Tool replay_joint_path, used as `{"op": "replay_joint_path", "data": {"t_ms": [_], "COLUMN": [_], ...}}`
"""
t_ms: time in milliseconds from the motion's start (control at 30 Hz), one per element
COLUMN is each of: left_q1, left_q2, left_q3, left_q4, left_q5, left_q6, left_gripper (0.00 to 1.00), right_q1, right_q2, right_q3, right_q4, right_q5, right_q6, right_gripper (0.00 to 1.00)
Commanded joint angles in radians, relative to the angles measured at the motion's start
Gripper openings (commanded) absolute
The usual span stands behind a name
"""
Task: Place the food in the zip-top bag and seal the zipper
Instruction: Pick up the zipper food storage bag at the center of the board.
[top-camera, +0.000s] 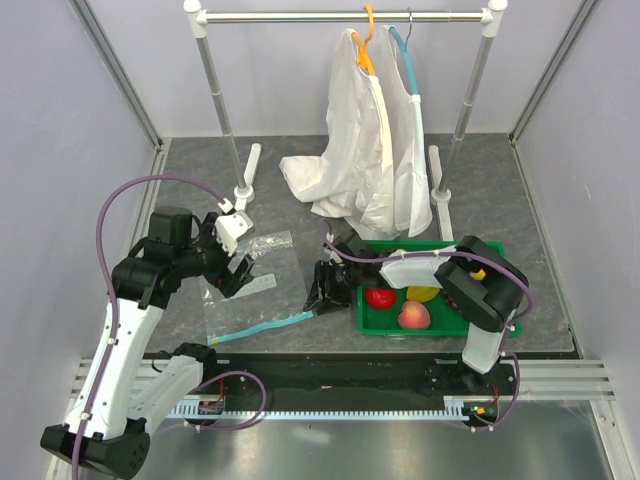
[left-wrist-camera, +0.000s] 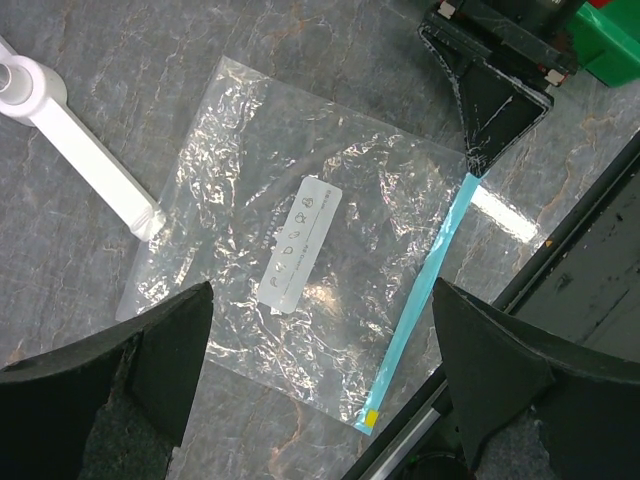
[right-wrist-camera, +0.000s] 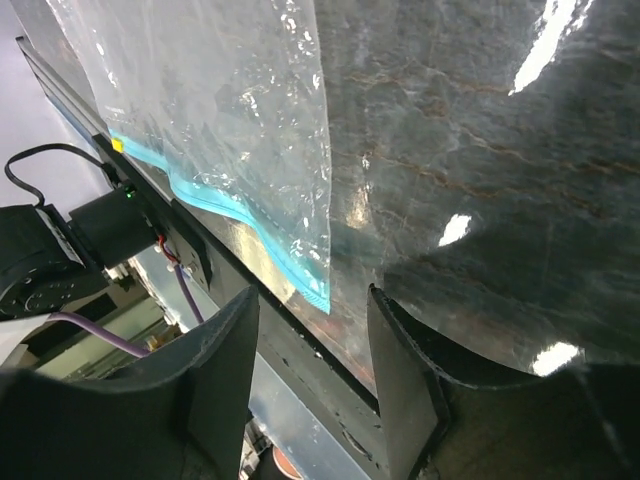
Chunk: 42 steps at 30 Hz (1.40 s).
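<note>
The clear zip-top bag lies flat and empty on the grey table, its white label facing up. Its teal zipper runs along the near edge and also shows in the left wrist view and the right wrist view. My left gripper is open and empty above the bag. My right gripper is open at the zipper's right end, the bag corner just ahead of its fingers. The red round fruit, peach and yellow piece lie in a green tray. The grape bunch is partly visible.
A white clothes rack stands at the back with white garments on an orange and a teal hanger. Its left foot lies next to the bag. The black table edge rail runs just below the zipper.
</note>
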Motion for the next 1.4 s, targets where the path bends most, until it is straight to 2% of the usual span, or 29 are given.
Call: {"op": "replay_joint_path", "data": {"t_ms": [0,267,367,400,467,500,600,767,900,1100,1233,1367], "left_q1": [0.001,0.001,0.002,0.001,0.002,0.002,0.002,0.001,-0.026,-0.125,-0.165,-0.185], "left_q2": [-0.002,0.01,0.013,0.013,0.018,0.016,0.01,-0.008,-0.03,-0.023,-0.052,-0.066], "left_q3": [0.023,0.029,0.018,0.01,0.001,-0.008,-0.023,-0.066,-0.132,-0.215,-0.269,-0.312], "left_q4": [0.011,0.031,0.037,0.039,0.04,0.042,0.044,0.031,0.021,0.04,0.111,0.174], "left_q5": [0.044,0.055,0.053,0.053,0.057,0.055,0.064,0.102,0.098,0.005,-0.115,-0.164], "left_q6": [0.031,0.028,0.025,0.023,0.023,0.026,0.046,0.121,0.186,0.19,0.165,0.169], "left_gripper": [0.96,0.96,0.96,0.96,0.95,0.95,0.94,0.93,0.92,0.9,0.88,0.82], "right_q1": [0.009,0.013,0.01,0.009,0.003,-0.008,-0.028,-0.069,-0.083,-0.086,-0.086,-0.088], "right_q2": [0.049,0.129,0.143,0.141,0.135,0.12,0.051,-0.073,-0.104,-0.09,-0.09,-0.089], "right_q3": [-0.007,0.003,-0.003,-0.005,-0.002,0.0,0.01,0.053,0.104,0.082,0.081,0.081], "right_q4": [0.086,0.166,0.182,0.186,0.191,0.191,0.2,0.177,0.094,0.119,0.123,0.123], "right_q5": [-0.019,-0.059,-0.062,-0.067,-0.074,-0.08,-0.097,-0.133,-0.117,-0.139,-0.15,-0.162], "right_q6": [0.022,0.051,0.054,0.055,0.057,0.059,0.033,0.083,0.147,0.252,0.263,0.284], "right_gripper": [0.55,0.5,0.42,0.33,0.25,0.17,0.0,0.0,0.0,0.0,0.0,0.0]}}
